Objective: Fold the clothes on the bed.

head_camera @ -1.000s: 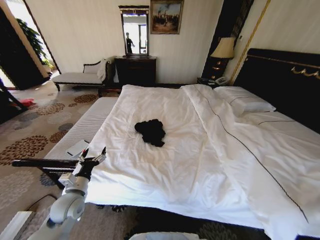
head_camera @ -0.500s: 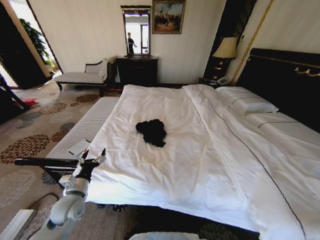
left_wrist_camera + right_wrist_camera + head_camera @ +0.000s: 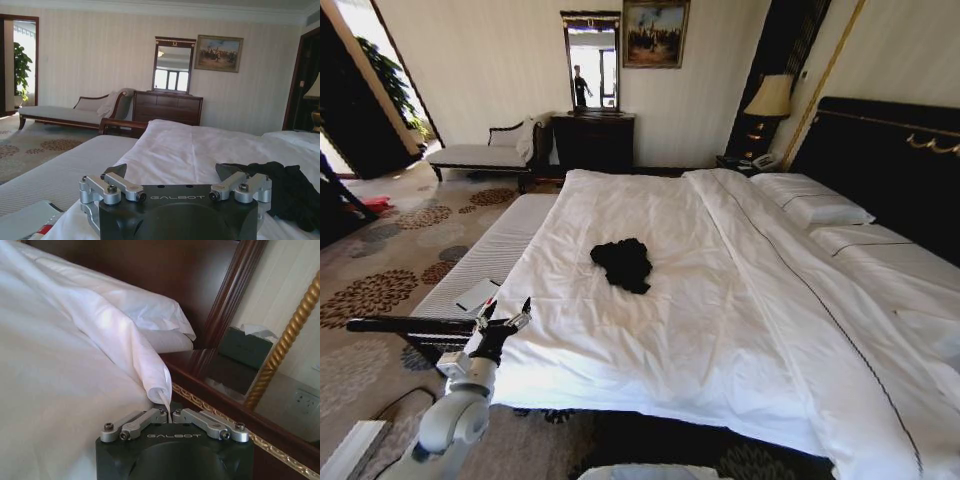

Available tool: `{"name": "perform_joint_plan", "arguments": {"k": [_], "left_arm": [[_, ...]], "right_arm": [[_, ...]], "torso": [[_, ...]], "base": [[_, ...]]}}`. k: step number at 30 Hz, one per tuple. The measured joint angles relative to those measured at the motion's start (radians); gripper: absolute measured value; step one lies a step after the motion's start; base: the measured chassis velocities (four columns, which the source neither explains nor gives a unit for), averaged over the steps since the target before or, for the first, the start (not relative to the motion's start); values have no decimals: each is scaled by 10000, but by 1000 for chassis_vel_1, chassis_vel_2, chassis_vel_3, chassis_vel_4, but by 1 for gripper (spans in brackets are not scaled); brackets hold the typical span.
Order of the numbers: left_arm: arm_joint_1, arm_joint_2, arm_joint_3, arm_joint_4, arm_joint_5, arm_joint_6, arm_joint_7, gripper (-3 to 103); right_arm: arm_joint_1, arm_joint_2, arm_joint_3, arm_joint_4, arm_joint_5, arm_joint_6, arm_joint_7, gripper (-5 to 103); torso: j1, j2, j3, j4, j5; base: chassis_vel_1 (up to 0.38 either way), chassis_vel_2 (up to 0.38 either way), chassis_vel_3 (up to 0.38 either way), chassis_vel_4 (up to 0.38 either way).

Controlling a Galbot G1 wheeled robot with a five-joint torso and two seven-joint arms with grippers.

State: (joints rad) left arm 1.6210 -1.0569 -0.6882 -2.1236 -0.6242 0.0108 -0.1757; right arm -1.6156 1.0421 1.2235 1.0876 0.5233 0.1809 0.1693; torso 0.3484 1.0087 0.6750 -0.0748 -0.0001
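Black shirt (image 3: 622, 264) bunched mid-bed (image 3: 720, 330). Our left gripper (image 3: 504, 318) spread wide at bed edge; right gripper (image 3: 171, 415) pinching duvet fold (image 3: 150, 370).

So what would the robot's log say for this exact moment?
stage: shirt unfolded | black T-shirt: crumpled mid-bed | left pincer: open, at bed's near-left edge | right pincer: shut on duvet edge

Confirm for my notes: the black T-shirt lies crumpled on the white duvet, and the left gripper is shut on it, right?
Not quite. The black T-shirt does lie crumpled on the white duvet, but the left gripper is open and apart from it, at the bed's near left corner. The head view shows the gap.
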Motion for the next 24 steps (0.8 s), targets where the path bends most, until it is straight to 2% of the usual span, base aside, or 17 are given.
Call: {"name": "perform_joint_plan", "arguments": {"k": [2, 5, 8, 18, 24], "left_arm": [[22, -8, 0, -8, 16, -2, 4, 102], [83, -37, 29, -72, 111, -8, 11, 100], [91, -37, 35, -117, 129, -9, 11, 100], [298, -78, 1, -226, 229, -6, 9, 100], [399, -79, -58, -256, 246, -26, 16, 100]], "right_arm": [[103, -46, -65, -227, -92, 96, -11, 1], [684, -337, -442, -1538, -655, 741, -59, 1], [834, -408, -550, -1845, -730, 841, -65, 1], [1395, -394, -1163, -2623, -951, 855, -28, 1], [1321, -258, -1250, -2395, -921, 753, 41, 1]], "torso": [[0, 0, 0, 1, 0], [0, -2, 0, 3, 3], [0, -2, 0, -1, 1], [0, -1, 0, -5, -1], [0, -1, 0, -7, -1]], "base": [[0, 0, 0, 0], [0, 0, 0, 0], [0, 0, 0, 0], [0, 0, 0, 0], [0, 0, 0, 0]]}}
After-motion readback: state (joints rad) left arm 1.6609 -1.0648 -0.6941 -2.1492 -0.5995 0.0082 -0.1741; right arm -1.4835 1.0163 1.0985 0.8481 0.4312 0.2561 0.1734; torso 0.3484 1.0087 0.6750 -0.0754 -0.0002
